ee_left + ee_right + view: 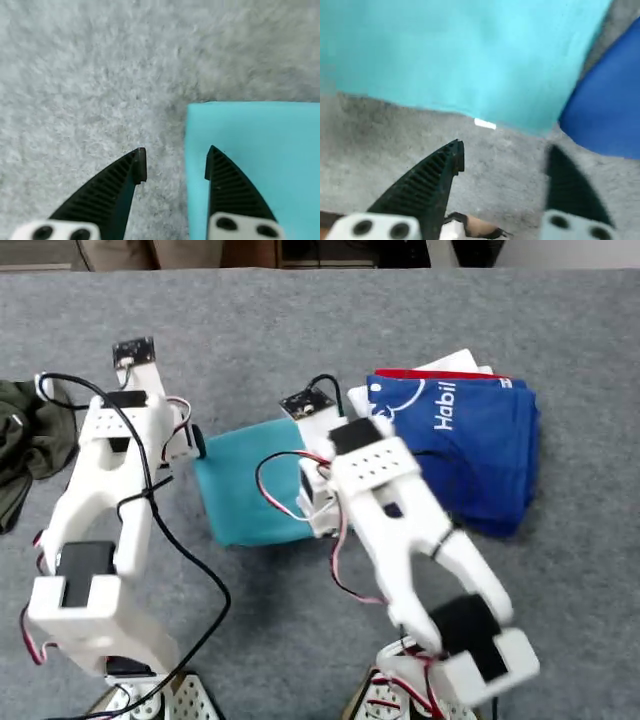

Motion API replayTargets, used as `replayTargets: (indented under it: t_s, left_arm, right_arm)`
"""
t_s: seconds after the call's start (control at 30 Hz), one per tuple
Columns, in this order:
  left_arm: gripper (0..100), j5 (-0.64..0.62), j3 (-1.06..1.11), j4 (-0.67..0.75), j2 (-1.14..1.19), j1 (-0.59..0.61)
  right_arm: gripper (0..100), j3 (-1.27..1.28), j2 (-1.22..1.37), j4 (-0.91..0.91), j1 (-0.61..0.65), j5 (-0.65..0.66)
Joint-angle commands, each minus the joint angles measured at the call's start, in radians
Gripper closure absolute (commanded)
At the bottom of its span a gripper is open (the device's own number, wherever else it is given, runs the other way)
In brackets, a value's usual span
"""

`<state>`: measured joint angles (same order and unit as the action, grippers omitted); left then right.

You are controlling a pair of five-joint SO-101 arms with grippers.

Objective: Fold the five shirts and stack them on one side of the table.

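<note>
The folded teal shirt lies flat on the grey felt table cover as a smooth, roughly square packet with clean, straight edges. It sits slightly askew between the two arms. A small white tag pokes out from under one of its edges.

The left gripper is at the teal shirt's left edge with its pincer moderately wide. One black ribbed finger is above the teal cloth just inside the edge, and the other is above the bare grey felt just outside it. Whether either tip touches the cloth cannot be told.

The right gripper is over the felt just off the teal shirt's near edge, by the white tag. Its pincer is wide and holds nothing.

On the teal shirt's right side, just beside one corner, is a stack of folded shirts. Topmost is a royal blue shirt with white print, its edges softer and bulkier than the teal one's. A red shirt and a white shirt show as thin strips at the stack's far edge.

Well apart from the teal shirt, beyond the left arm, a dark olive shirt lies crumpled and unfolded.
</note>
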<state>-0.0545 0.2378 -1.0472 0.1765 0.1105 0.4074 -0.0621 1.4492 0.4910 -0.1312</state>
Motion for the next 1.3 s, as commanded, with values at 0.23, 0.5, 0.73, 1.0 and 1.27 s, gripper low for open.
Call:
replayTargets:
  t_s: [0.23, 0.5, 0.73, 1.0, 1.27]
  left_arm:
    - [80, -0.018, -0.126, 0.011, 0.150, -0.005]
    - [80, -0.018, -0.143, 0.014, 0.202, -0.012]
    - [80, -0.018, -0.150, 0.012, 0.214, -0.014]
    - [93, -0.015, -0.167, 0.020, 0.217, -0.078]
    - [98, -0.018, -0.186, 0.106, 0.255, -0.147]
  right_arm:
    - [66.4, -0.361, 0.294, -0.017, 0.021, -0.035]
    - [73.1, -0.452, 0.503, -0.015, 0.018, -0.032]
    - [73.3, -0.452, 0.615, -0.021, 0.018, -0.026]
    - [73.6, -0.496, 0.697, -0.048, -0.031, -0.028]
    - [99.8, -0.532, 0.699, -0.063, -0.111, -0.028]
